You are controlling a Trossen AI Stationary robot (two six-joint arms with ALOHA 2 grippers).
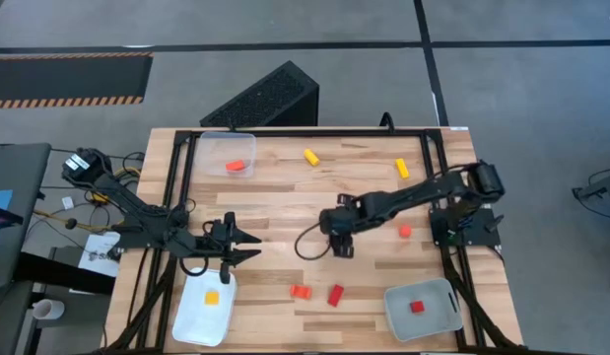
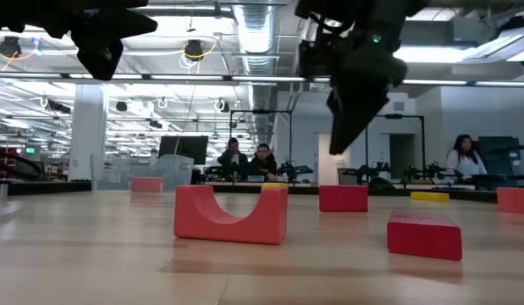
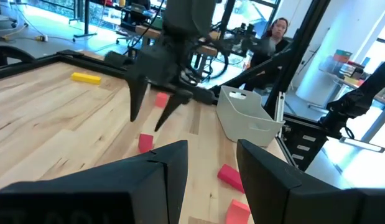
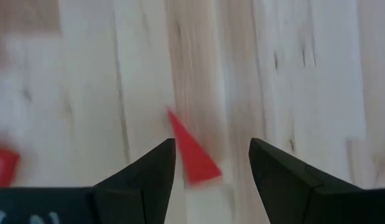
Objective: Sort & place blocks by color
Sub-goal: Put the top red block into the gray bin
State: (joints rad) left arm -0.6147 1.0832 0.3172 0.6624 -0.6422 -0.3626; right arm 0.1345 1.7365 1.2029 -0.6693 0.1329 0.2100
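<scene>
Blocks, high view: small solid pieces spread over the wooden tabletop (image 1: pixel 285 187) — two yellow bars (image 1: pixel 310 156) at the far side, red and orange pieces (image 1: pixel 335 295) near the front, single ones in the far clear tray (image 1: pixel 208 148), the near-left white tray (image 1: pixel 186 316) and the near-right tray (image 1: pixel 398 318); the right claw (image 1: pixel 340 247) hangs over mid-table, the left claw (image 1: pixel 247 246) beside the white tray. Low view: a red arch block (image 2: pixel 231 213) and a red bar (image 2: pixel 424 235) rest flat in front. Wrist views: left claw (image 3: pixel 211 163) fingers apart and empty; right claw (image 4: pixel 212 163) fingers apart over a red wedge (image 4: pixel 191 152) on the wood.
</scene>
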